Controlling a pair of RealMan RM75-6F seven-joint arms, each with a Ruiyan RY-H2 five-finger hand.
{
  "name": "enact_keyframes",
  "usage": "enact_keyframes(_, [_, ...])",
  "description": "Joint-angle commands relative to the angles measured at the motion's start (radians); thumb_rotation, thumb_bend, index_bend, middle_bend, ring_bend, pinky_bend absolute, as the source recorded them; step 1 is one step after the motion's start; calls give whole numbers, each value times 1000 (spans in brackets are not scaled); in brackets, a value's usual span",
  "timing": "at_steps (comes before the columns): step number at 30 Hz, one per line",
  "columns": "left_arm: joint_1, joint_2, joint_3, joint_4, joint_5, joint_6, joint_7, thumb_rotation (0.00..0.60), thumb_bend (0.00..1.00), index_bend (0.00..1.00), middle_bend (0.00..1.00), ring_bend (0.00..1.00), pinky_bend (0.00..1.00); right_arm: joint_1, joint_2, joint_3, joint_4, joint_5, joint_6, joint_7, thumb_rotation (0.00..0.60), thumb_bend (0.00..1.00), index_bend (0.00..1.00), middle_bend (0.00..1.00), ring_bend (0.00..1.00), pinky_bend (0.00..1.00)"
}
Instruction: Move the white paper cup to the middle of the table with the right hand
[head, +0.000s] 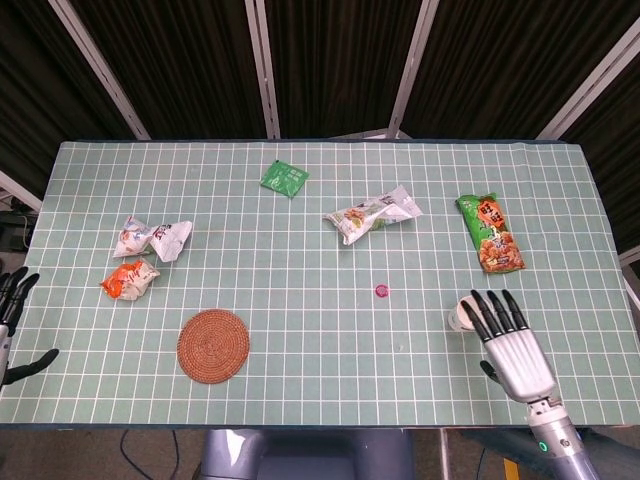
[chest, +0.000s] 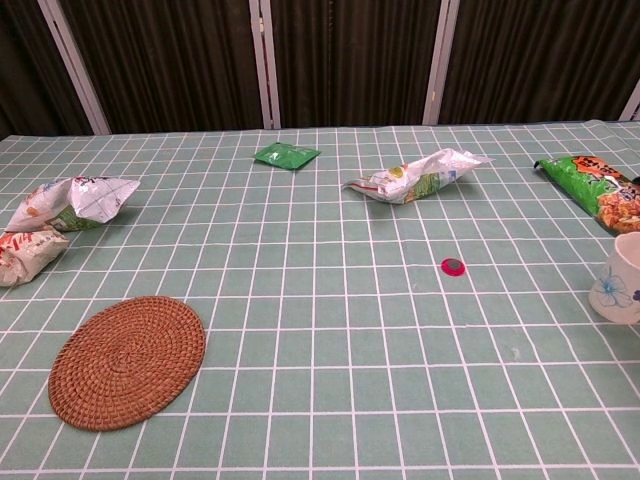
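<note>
The white paper cup (head: 461, 314) with a blue flower print (chest: 618, 281) stands upright near the table's front right. In the head view my right hand (head: 512, 350) reaches over it from the front-right, its dark fingers (head: 495, 312) straight and spread across the cup's rim, hiding most of the cup. The hand does not grip it. My left hand (head: 12, 295) hangs off the table's left edge, fingers apart and holding nothing. Only a dark fingertip of my right hand appears in the chest view, at its right edge.
A red bottle cap (head: 381, 291) lies left of the cup. A woven coaster (head: 213, 344) sits front left. Snack bags lie around: green-orange (head: 489, 232), white-green (head: 372, 214), small green (head: 284, 178), white (head: 150, 238), orange (head: 130, 280).
</note>
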Motion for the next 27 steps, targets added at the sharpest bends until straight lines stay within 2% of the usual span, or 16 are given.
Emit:
enact_keyframes(1, [-5,-9,-8,8,-13,-7,9,600,0,0,0,0,0,80,-62,0,78,11,-174,-256,600,0,0,0,0,0])
enact_keyframes(5, [-7,-13,-10,16,-25,-15,11,600,0,0,0,0,0,104,-104,5,101,50,-246,-403,600,0,0,0,0,0])
enact_keyframes(12, [-16,-18,-18,31,-57,-38,-3,600,0,0,0,0,0,141,-163,13,167,74,-296,-582,600,0,0,0,0,0])
enact_keyframes(18, [-17,-19,-19,32,-54,-36,-10,600,0,0,0,0,0,169,-203,10,237,58,-296,-654,600,0,0,0,0,0])
enact_keyframes(24, [-19,-18,-18,33,-59,-45,-12,600,0,0,0,0,0,172,-222,25,285,98,-302,-729,600,1,0,0,0,0])
enact_keyframes(27, [-23,-10,-15,27,-69,-64,-18,600,0,0,0,0,0,168,-231,32,308,128,-303,-768,600,68,2,0,0,0])
